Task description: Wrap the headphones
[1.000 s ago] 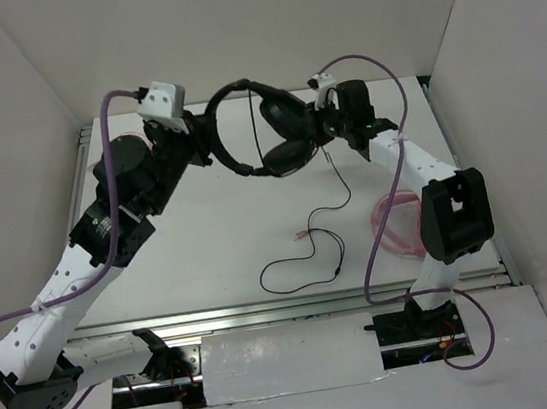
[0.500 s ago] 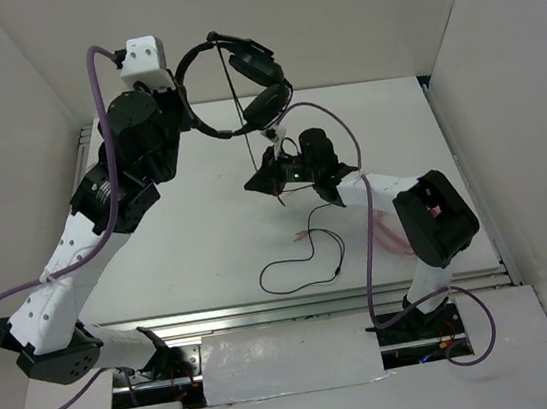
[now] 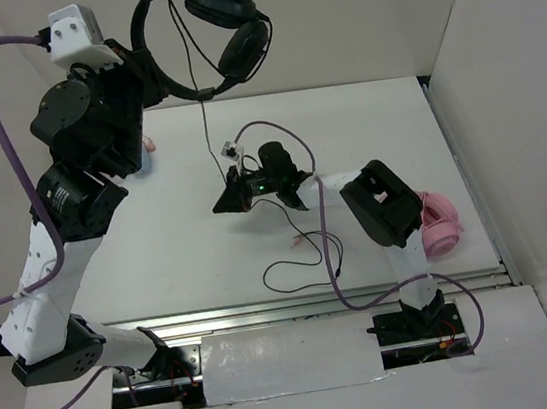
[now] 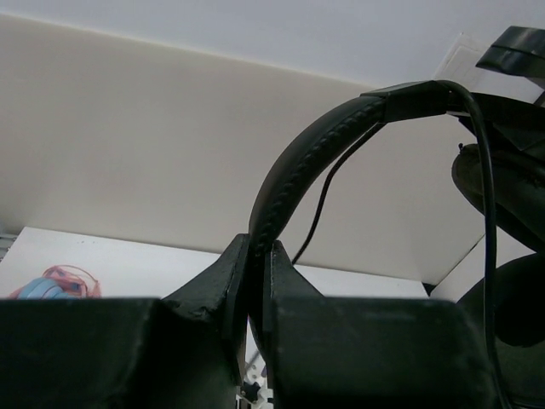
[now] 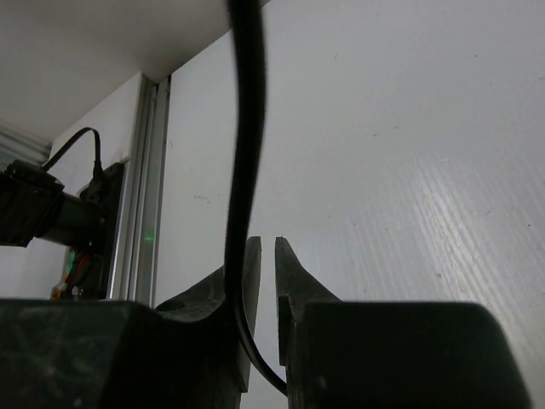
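Note:
My left gripper (image 3: 141, 64) is raised high at the back left, shut on the thin headband (image 4: 298, 162) of the black headphones (image 3: 230, 24). Both earcups hang to its right, against the back wall. The thin black cable (image 3: 205, 123) drops from them to my right gripper (image 3: 223, 204), low over the table's middle. In the right wrist view the cable (image 5: 243, 128) runs down the left finger and in between the nearly closed jaws of that gripper (image 5: 264, 245). The rest of the cable lies looped on the table (image 3: 307, 266), with the reddish plug (image 3: 304, 244) beside it.
Pink headphones (image 3: 438, 225) lie at the table's right edge beside the right arm. Light blue and pink headphones (image 3: 149, 145) lie at the back left and also show in the left wrist view (image 4: 60, 281). White walls close in the back and both sides.
My left arm has lifted the headphones higher and to the left. My right gripper has swung left and down along the cable, uncovering the pink headphones.

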`<state>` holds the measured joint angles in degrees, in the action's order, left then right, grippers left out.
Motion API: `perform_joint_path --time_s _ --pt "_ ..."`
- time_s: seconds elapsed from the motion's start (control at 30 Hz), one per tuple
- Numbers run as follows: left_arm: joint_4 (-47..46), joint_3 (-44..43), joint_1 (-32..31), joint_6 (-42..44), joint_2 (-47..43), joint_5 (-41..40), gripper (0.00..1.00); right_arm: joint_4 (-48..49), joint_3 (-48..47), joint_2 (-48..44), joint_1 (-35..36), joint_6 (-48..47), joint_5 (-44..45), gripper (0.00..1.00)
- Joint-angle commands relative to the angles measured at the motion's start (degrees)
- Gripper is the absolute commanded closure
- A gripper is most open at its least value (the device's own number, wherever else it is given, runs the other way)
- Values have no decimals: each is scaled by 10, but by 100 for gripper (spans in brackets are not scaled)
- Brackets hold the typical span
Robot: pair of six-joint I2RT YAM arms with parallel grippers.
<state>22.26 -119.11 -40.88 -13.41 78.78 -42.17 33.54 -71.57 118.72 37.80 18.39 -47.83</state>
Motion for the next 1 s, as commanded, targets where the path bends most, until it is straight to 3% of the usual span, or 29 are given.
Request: perform_joint_path --time_s 0.0,0.13,0.23,0.37,0.5,0.6,0.73,0.87,0.97 --pt "-67 -37 1 14 -13 -21 100 33 -36 0 -6 12 -30 80" --pt "-93 -53 1 43 -8 -45 100 91 2 13 6 58 -61 84" --pt "-107 -67 1 67 -1 -71 100 103 35 10 24 64 -71 100" --pt "-154 -56 1 127 11 -148 100 128 148 -57 32 58 -51 100" --pt "-216 -10 2 200 30 -206 100 52 290 -208 44 26 87 100" --pt "-182 -23 32 176 63 -205 100 -18 377 -334 65 17 222 100" --pt "-54 -43 148 6 95 -110 100 -136 438 -498 103 26 399 100" --pt "-22 -12 218 -43 116 -29 100 -288 437 -632 132 34 556 100" --pt "14 11 278 -102 124 55 100 -352 426 -677 140 44 644 100"
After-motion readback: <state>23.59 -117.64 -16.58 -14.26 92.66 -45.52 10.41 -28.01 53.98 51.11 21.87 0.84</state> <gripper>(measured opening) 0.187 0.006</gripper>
